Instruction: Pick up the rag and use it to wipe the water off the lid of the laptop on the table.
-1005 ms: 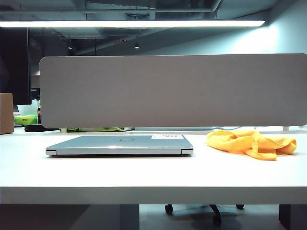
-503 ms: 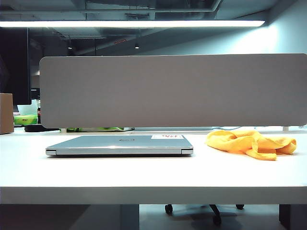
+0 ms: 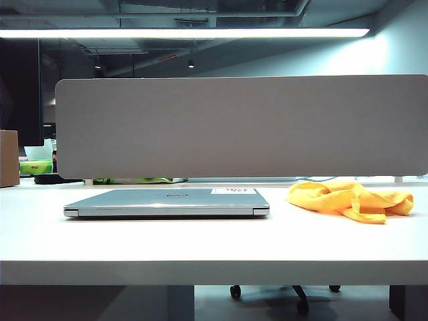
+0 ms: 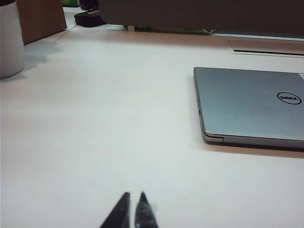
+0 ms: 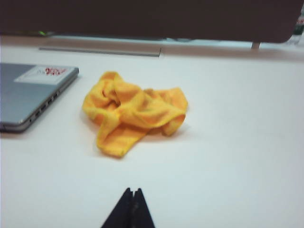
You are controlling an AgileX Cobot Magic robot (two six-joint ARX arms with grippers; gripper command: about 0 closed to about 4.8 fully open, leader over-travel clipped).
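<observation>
The silver-grey laptop [image 3: 167, 202] lies closed on the white table [image 3: 200, 247], its lid [image 4: 251, 102] facing up with a dark logo and a white sticker [image 5: 45, 73]. No water is discernible on the lid. The yellow-orange rag [image 3: 351, 199] lies crumpled on the table to the right of the laptop, apart from it. My right gripper [image 5: 132, 190] is shut and empty, low over the table, short of the rag [image 5: 133, 111]. My left gripper [image 4: 134, 194] is shut with nothing in it, over bare table and away from the laptop's corner. Neither gripper shows in the exterior view.
A tall grey divider panel [image 3: 241, 126] stands behind the laptop and rag. A brown box [image 3: 9, 158] sits at the far left of the table, with a white cup [image 4: 10, 40] and a dark object [image 4: 88, 19] near it.
</observation>
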